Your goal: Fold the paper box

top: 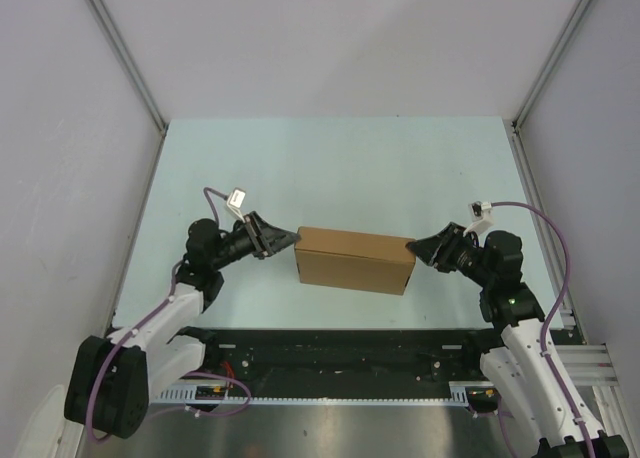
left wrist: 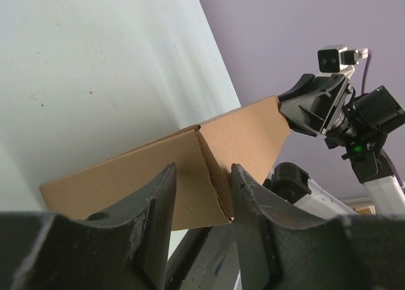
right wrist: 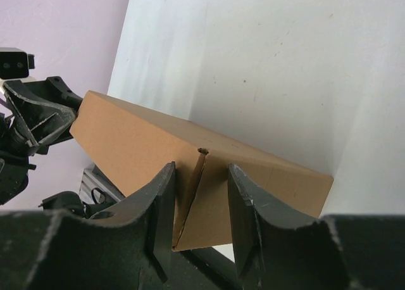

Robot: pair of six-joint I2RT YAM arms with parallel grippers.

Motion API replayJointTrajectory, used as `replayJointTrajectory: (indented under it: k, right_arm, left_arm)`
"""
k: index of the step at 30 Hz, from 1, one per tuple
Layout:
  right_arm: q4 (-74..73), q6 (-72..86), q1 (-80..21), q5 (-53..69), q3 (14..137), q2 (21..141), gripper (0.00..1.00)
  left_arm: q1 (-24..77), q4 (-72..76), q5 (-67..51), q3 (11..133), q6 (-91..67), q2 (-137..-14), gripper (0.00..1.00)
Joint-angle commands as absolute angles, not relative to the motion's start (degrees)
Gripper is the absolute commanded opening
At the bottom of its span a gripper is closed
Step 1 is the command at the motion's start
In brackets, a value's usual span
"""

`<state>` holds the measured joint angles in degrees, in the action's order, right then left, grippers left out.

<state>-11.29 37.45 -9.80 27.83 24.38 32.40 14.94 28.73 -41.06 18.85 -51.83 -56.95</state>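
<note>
Paper box [top: 355, 259] is plain brown cardboard, unprinted, its top face a shade lighter than its near side. The table [top: 330, 168] under the box is pale mint-green with no pattern, and the walls [top: 340, 38] beyond it are pale lilac-grey. At the box's two ends the left gripper [top: 293, 238] and right gripper [top: 412, 248] are matt black, on arms [top: 530, 363] with white links and black joints, lilac cables [top: 553, 240], and a small green light [top: 511, 300] to the box's right.

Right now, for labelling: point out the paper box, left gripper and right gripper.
paper box [top: 355, 259], top view, top face.
left gripper [top: 288, 237], top view, between its jaws.
right gripper [top: 420, 248], top view, between its jaws.
</note>
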Motion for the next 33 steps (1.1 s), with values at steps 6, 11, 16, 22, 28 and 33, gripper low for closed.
replayJointTrajectory:
  k: [6,11,16,22,28,33]
  right_arm:
    - [-21.7,35.2,-12.4,21.1,22.0,32.8,0.25]
    - [-21.8,35.4,-12.8,20.4,22.0,32.5,0.26]
    - [-22.3,36.0,-13.0,19.4,22.0,32.4,0.25]
    - [-22.4,37.7,-12.9,19.5,19.9,30.7,0.21]
    - [-22.4,38.5,-13.3,19.1,18.5,30.1,0.17]
    - [-21.5,37.8,-14.2,19.6,18.9,28.6,0.21]
  left_arm:
    - [20.0,17.8,-32.3,12.0,-49.7,-58.2,0.4]
    - [21.2,18.8,-30.3,9.6,-51.1,-57.7,0.39]
    - [21.3,16.9,-28.5,9.3,-50.7,-57.0,0.38]
    - [21.3,15.0,-26.2,8.1,-50.8,-55.8,0.36]
    - [21.5,14.0,-25.7,8.3,-50.2,-56.2,0.34]
    - [21.5,14.0,-25.6,9.4,-49.7,-54.3,0.36]
